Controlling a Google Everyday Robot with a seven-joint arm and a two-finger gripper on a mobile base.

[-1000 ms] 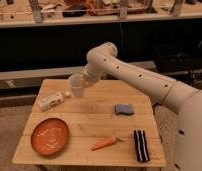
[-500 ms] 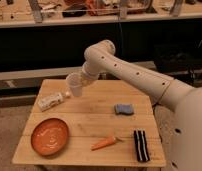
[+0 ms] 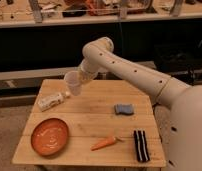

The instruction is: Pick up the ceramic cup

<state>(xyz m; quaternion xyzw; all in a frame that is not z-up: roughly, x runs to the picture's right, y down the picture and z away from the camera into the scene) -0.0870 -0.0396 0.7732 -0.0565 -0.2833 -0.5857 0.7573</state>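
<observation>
I have the ceramic cup (image 3: 73,83) clamped in the pincer (image 3: 79,80), tilted and clear of the bench (image 3: 94,112), above its far-left part. Just left and nearer lies the white bottle (image 3: 50,101) on its side. I judge the grasp step done and the lift in hand. The next move calls for a steady raise, holding grip so the cup does not slip.

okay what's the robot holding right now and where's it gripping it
The gripper holds the ceramic cup in the air above the table's far left part; the exact grip spot cannot be told.
</observation>
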